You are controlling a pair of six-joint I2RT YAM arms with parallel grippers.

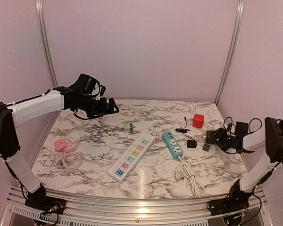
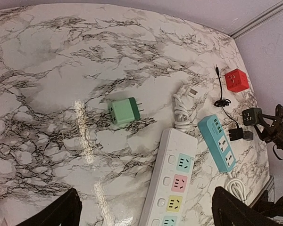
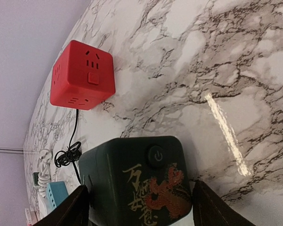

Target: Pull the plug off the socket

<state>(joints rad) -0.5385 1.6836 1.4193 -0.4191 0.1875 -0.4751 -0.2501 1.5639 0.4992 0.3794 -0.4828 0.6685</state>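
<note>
Black socket cube (image 3: 134,176) between fingers of right tool (image 3: 141,209), grip unclear; left tool (image 2: 148,211) spread, far off.

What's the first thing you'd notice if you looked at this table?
The bright red cube socket at the far right of the marble table jumps out first. Next comes the long white power strip with its coloured outlets in the middle, a blue strip beside it. Close up, a black cube with a red dragon on it sits between the fingers of the right gripper.
</note>
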